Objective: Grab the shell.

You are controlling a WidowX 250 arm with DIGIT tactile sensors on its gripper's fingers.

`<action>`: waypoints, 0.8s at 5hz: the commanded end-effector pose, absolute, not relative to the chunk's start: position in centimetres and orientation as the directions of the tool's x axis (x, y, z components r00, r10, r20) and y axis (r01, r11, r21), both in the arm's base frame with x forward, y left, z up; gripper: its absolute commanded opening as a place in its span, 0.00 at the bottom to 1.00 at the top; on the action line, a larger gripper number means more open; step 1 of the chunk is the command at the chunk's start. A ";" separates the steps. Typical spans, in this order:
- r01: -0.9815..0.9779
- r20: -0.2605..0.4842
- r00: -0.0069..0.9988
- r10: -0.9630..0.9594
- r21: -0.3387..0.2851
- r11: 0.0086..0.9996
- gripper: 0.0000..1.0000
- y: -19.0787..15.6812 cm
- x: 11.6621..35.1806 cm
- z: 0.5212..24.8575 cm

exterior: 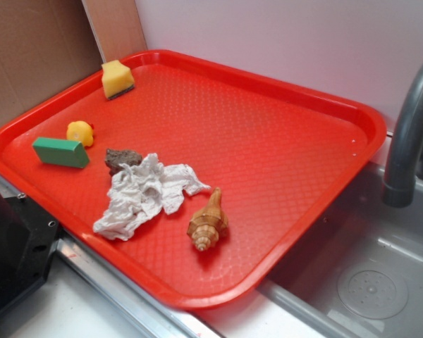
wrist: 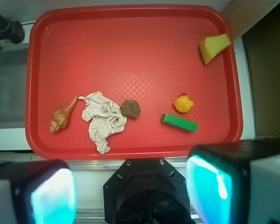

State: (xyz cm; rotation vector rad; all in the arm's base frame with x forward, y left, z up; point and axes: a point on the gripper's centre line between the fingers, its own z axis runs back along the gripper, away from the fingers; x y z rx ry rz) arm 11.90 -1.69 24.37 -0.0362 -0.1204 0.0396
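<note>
The tan-orange spiral shell (exterior: 208, 222) lies on the red tray (exterior: 282, 141) near its front edge, pointed end toward the tray's middle, just right of the crumpled white paper towel (exterior: 146, 193). In the wrist view the shell (wrist: 63, 116) lies at the tray's lower left, touching the towel (wrist: 101, 120). My gripper (wrist: 130, 191) hangs high above the tray's near edge, over the robot base. Its jaws stand wide apart with nothing between them. The gripper is out of the exterior view.
A dark brown rough lump (exterior: 121, 158), a yellow duck (exterior: 80, 132), a green block (exterior: 60, 152) and a yellow sponge (exterior: 118, 78) sit on the tray's left side. A grey faucet (exterior: 409, 134) and sink (exterior: 374, 282) stand to the right. The black robot base (exterior: 14, 246) is at the lower left.
</note>
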 end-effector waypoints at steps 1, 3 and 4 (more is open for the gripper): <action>-0.037 0.119 0.992 0.042 -0.038 0.999 1.00 -1.7 11.9 24.4; -0.377 -0.014 0.926 0.377 -0.089 0.922 1.00 -7.9 15.1 15.7; -0.529 0.042 0.843 0.537 -0.119 0.840 1.00 -10.3 15.5 13.1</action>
